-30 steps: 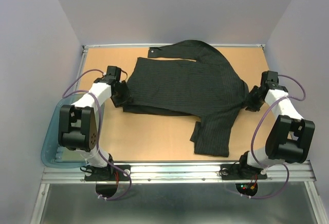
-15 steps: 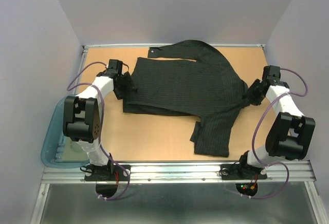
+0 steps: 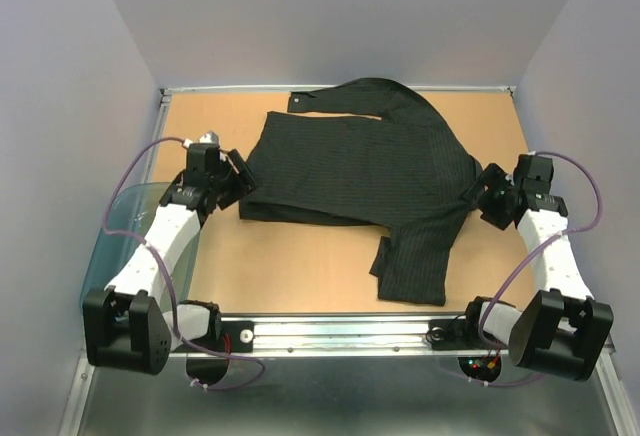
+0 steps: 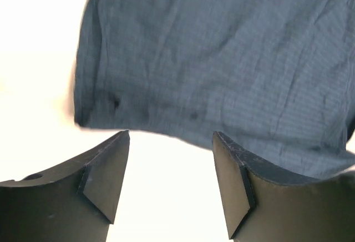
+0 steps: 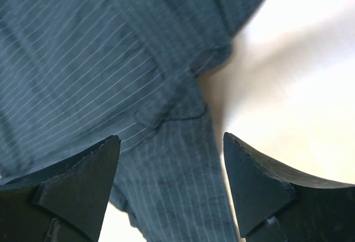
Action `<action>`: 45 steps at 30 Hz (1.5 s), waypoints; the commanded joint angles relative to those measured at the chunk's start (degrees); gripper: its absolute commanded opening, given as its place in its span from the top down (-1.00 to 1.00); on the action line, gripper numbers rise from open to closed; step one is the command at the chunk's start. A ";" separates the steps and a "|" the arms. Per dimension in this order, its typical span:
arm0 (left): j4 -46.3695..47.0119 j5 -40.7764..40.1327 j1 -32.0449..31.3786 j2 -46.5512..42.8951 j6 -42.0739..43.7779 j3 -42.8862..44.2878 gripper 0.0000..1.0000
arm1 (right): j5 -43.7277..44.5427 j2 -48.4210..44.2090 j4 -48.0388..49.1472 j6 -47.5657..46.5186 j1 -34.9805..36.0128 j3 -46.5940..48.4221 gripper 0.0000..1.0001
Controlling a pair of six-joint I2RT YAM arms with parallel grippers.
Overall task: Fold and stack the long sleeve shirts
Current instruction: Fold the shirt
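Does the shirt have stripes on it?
Yes, the black shirt has thin pale pinstripes, clearest in the right wrist view.

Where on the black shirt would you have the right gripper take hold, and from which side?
Likely the right-hand edge of the shirt, at the armpit where the near sleeve branches off. Come in low from the right: the open right gripper faces that bunched edge.

Matt cloth on smooth board

We see the shirt (image 3: 360, 171) as soft, matt black woven cloth with faint pinstripes, on a worktop (image 3: 300, 256) of smooth, matt tan board. At lower left of the top view, the tub (image 3: 105, 251) is translucent, faintly glossy plastic; the rail (image 3: 340, 326) along the bottom is dull metal. The left end effector (image 4: 171, 136) and right end effector (image 5: 171, 139) look like matt black plastic.
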 commanded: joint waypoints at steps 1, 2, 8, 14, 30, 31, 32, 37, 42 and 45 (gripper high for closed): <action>5.69 1.30 -1.02 -6.15 -3.87 -10.62 -0.38 | -8.36 -3.24 3.45 0.33 -0.22 -3.03 -0.61; 6.67 1.57 -1.20 -6.78 -4.23 -12.05 -0.35 | -9.60 -3.60 3.89 0.33 -0.14 -3.47 -0.61; 13.35 1.75 -2.87 -5.39 -5.29 -16.81 -0.18 | -12.77 -5.09 5.12 -1.33 0.74 -7.16 -0.61; 17.76 1.92 -5.24 0.06 -5.55 -15.23 -0.13 | -12.43 -4.74 5.56 -1.87 0.92 -9.53 -0.61; 21.36 -0.19 -6.30 8.86 -6.26 -11.10 -0.12 | -9.87 1.93 12.41 3.67 0.92 -17.97 -0.54; 21.53 -0.10 -6.30 9.12 -6.34 -10.92 -0.12 | -10.31 2.28 13.55 3.76 0.92 -18.58 -0.53; 21.54 -0.10 -6.30 9.38 -6.43 -10.75 -0.12 | -10.66 2.81 13.99 3.85 0.92 -19.46 -0.51; 21.89 -0.54 -6.30 10.97 -6.43 -10.66 -0.12 | -11.63 3.52 15.49 3.85 0.92 -21.05 -0.29; 21.89 -0.89 -6.30 13.51 -6.70 -10.66 -0.12 | -13.12 2.12 15.32 3.85 0.92 -19.48 0.51; 21.89 -1.59 -6.30 14.48 -6.87 -11.01 -0.12 | -14.61 0.54 14.62 5.16 0.83 -17.11 0.88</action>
